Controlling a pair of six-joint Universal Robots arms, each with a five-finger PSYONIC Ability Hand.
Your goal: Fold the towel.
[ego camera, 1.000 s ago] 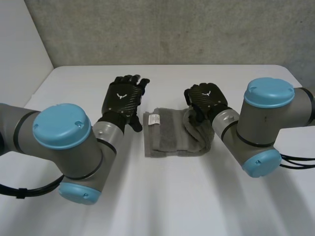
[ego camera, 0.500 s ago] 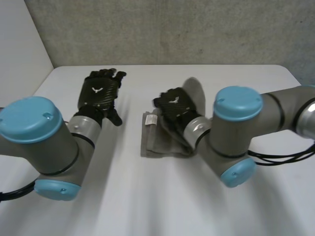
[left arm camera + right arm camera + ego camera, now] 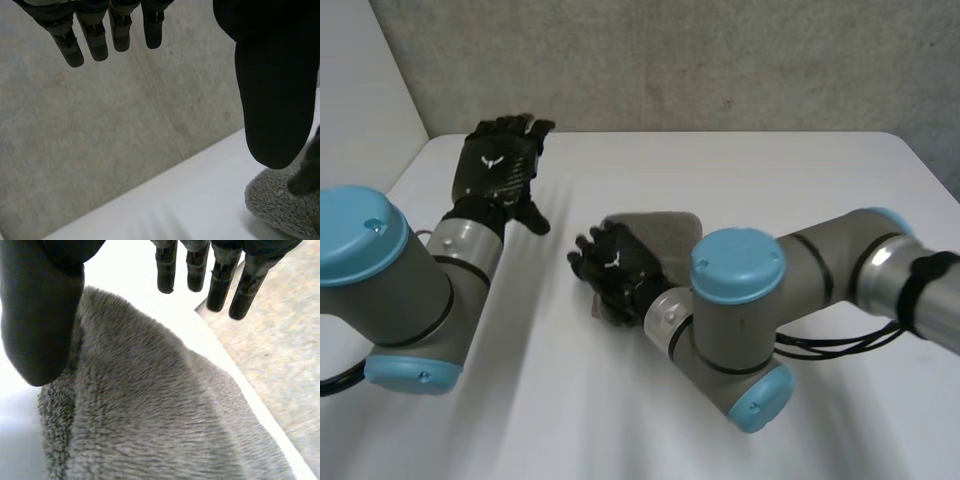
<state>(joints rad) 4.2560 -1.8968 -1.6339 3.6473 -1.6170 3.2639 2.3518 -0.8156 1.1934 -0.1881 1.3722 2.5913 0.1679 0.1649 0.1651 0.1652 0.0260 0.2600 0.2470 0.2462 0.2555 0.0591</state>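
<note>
The robot's right hand (image 3: 613,268) rests over the side of a grey towel (image 3: 670,228) nearest the left arm, in the middle of a white table (image 3: 800,180). Its fingers are straight and spread, gripping nothing. The likely risk is that the folded layers spring open or slip out of square when this flat hand lifts, since nothing pins the towel's other side. A sideways drag of the hand could also shove the whole bundle along the smooth table. The left hand (image 3: 498,172) is well apart from the towel, over the table's far left part, with straight, empty fingers, so it offers no hold. The towel looks like a small, thick, roughly square bundle of plush, fuzzy pile with soft, slightly uneven layers. In the right wrist view the towel (image 3: 165,420) lies under the palm, showing a rounded edge beside the thumb, and the fingertips reach beyond the cloth.
</note>
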